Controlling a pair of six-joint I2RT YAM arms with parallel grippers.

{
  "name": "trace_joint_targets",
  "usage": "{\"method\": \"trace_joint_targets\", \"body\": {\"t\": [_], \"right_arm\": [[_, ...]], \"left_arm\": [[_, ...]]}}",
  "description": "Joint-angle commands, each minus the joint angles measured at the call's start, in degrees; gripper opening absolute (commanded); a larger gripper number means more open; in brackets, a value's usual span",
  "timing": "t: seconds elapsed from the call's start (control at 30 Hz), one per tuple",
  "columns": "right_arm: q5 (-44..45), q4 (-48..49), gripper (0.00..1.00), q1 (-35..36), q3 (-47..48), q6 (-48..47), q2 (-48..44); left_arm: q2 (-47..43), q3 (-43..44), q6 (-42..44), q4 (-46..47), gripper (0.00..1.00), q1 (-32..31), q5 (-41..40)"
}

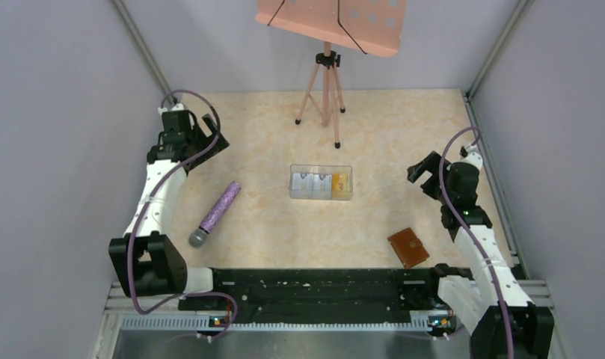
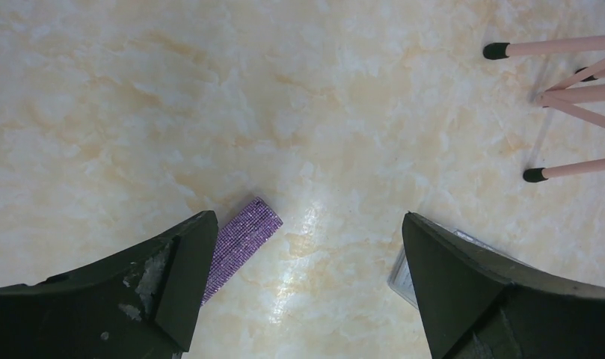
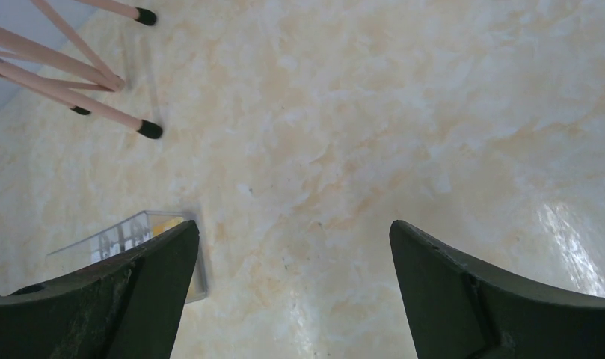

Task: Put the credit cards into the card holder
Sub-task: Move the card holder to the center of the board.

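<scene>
Top view. The credit cards (image 1: 306, 184) appear as small pale blue-grey rectangles with dark markings. They fill the left and middle compartments of a clear plastic box (image 1: 321, 197) at the centre of the table (image 1: 284, 235). An orange-yellow set (image 1: 342, 182) occupies the right compartment. The card holder (image 1: 408, 247), a small brown leather wallet, lies closed and turned at an angle on the near right of the table. It is well apart from the box and close to the base of the right arm (image 1: 482, 247).

The left arm (image 1: 155, 196) reaches up the far left side. The left jaws are raised above the table, spread wide and hold nothing. The left wrist view shows bare table between them, with the end of a purple glittery microphone (image 1: 215, 215) beside one finger (image 2: 172, 277).

The right arm stands at the right edge, its wrist turned inward toward the box. The right jaws are likewise wide apart and empty. A corner of the box shows beside one finger (image 3: 134, 292) in the right wrist view.

A pink tripod (image 1: 325, 86) stands at the far side.
</scene>
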Motion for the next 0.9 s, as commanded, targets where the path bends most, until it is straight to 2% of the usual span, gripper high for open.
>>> {"method": "trace_joint_targets", "body": {"t": [0.0, 0.13, 0.3, 0.47, 0.7, 0.87], "right_arm": [[3.84, -11.26, 0.99, 0.1, 5.56, 3.11, 3.28], [2.61, -18.8, 0.99, 0.03, 9.76, 3.08, 7.39], [-2.83, -23.3, 0.99, 0.04, 9.67, 3.16, 7.78], [-5.09, -29.07, 0.99, -0.04, 8.82, 6.47, 6.62], [-5.58, -40.62, 0.99, -0.23, 9.45, 9.47, 6.88], [-3.11, -48.59, 0.99, -0.29, 9.96, 12.36, 8.39]], "left_arm": [[4.64, 6.55, 1.44, -4.97, 0.99, 0.28, 5.82], [5.39, 5.0, 2.35, -0.72, 0.99, 0.25, 18.45], [6.1, 3.07, -0.89, 1.92, 0.99, -1.53, 27.04], [6.43, 2.96, -0.48, 1.4, 0.99, -10.74, 28.95], [7.9, 3.94, 0.74, 0.31, 0.99, -28.5, 27.27], [10.11, 5.85, 4.34, -2.46, 0.99, -36.75, 24.76]]}}
